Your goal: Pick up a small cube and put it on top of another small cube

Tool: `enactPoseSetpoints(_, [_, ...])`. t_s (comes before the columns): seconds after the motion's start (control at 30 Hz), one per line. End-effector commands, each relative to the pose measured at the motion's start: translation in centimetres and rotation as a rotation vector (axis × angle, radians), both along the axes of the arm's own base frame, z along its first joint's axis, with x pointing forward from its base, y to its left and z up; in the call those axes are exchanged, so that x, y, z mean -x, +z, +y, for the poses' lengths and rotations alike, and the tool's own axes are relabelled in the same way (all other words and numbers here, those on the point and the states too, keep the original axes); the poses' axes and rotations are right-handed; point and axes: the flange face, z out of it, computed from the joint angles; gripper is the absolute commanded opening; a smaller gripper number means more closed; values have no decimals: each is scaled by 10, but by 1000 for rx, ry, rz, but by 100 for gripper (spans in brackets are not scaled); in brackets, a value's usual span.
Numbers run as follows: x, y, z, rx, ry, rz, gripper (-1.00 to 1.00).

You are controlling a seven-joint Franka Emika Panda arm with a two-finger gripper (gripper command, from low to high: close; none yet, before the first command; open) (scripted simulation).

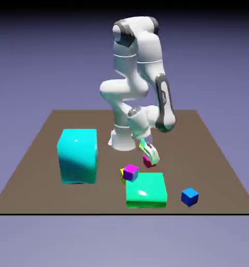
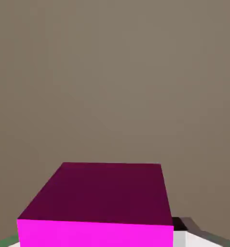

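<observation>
The small cube (image 1: pixel 146 162), hot pink with darker crimson sides, sits between my fingertips low over the brown table (image 1: pixel 210 156), behind the green block. My gripper (image 1: pixel 149 158) is shut on it. In the hand view the small cube (image 2: pixel 102 198) fills the lower middle, with its bright pink face at the bottom edge and the plain brown table (image 2: pixel 112 72) beyond. Part of one grey finger (image 2: pixel 186 226) shows to the cube's right; the other finger is hidden. Whether the cube rests on the table or hangs just above it, I cannot tell.
A magenta-topped cube with purple sides (image 1: pixel 130 172) stands just to the exterior view's left of my gripper, with a bit of yellow (image 1: pixel 121 172) behind it. A flat green block (image 1: pixel 146 190) lies in front, a blue cube (image 1: pixel 189 196) to its right, a tall cyan block (image 1: pixel 78 155) at the left.
</observation>
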Motion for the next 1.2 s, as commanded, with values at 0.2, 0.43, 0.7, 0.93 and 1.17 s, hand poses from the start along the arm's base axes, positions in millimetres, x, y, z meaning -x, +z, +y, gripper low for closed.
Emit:
enactPoseSetpoints(0.2, [-5,29,5,-45,22,-35,-100])
enactPoseSetpoints(0.43, [0,38,-8,34,29,-13,-100])
enactPoseSetpoints(0.7, [-9,43,-25,142,-5,71,-100])
enactPoseSetpoints(0.93, [-69,85,-19,96,-26,81,-100])
enactPoseSetpoints(1.17, [-128,125,-53,110,-87,77,-100])
